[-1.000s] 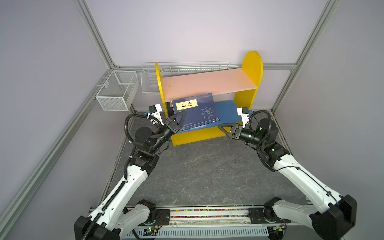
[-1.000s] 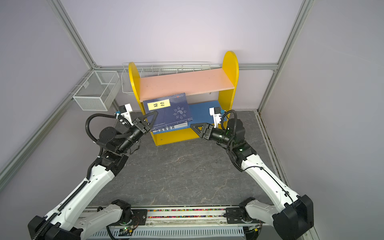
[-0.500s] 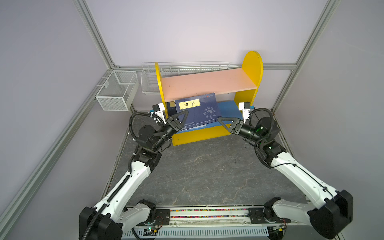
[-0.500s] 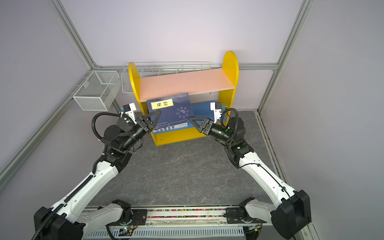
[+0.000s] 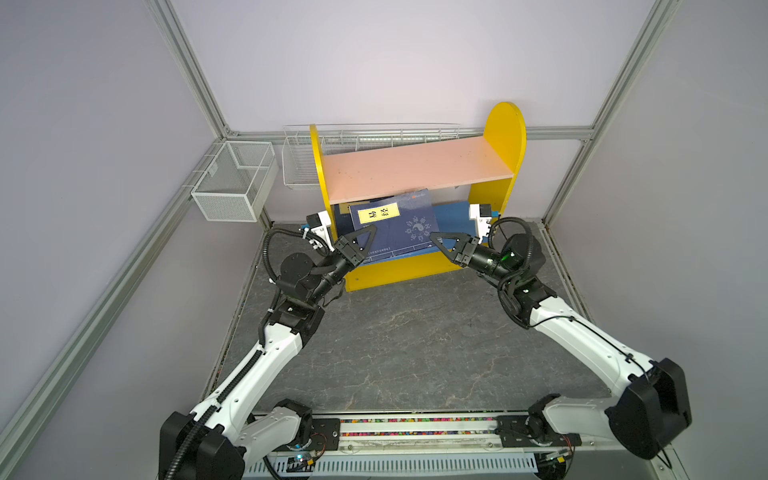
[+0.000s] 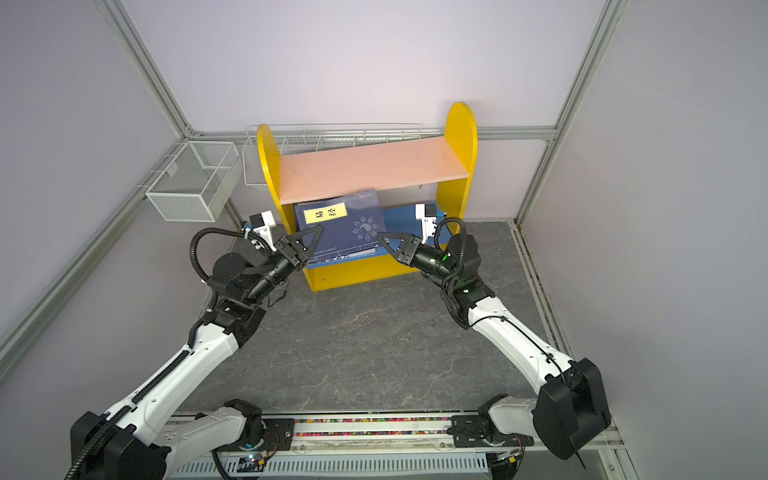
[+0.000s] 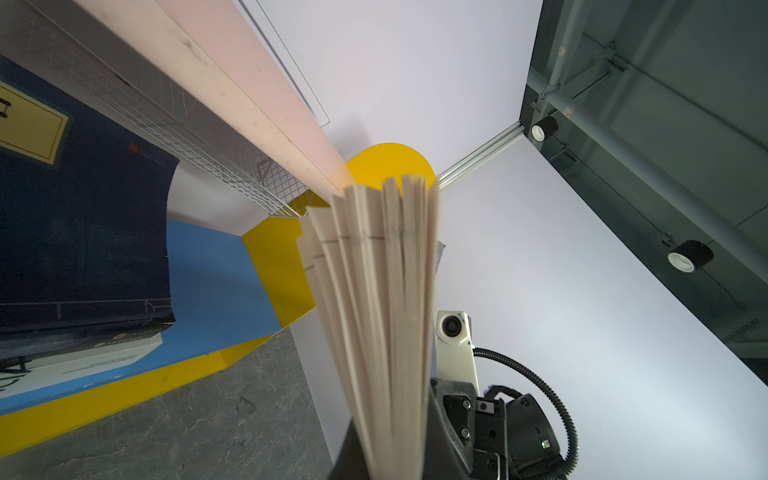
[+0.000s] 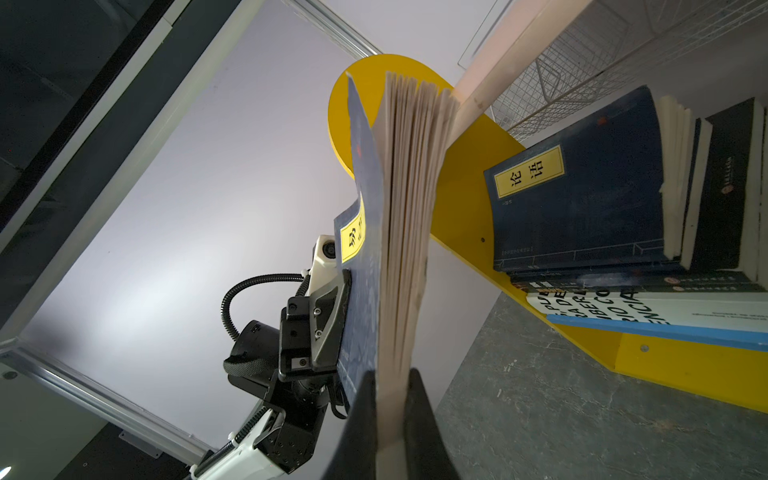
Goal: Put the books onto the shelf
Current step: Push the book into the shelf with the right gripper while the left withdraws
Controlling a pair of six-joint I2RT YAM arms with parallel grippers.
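As navy book [image 5: 397,230] sits tilted before shelf [image 5: 415,166] lower tier, left jaws and right jaws clench its opposite edges.

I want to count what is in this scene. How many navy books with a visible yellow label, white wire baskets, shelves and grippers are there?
Navy books with yellow label: 2 (held book, shelved book)
Wire baskets: 2 (small basket, long basket)
Shelf: 1
Grippers: 2 (left gripper, right gripper)
Total: 7
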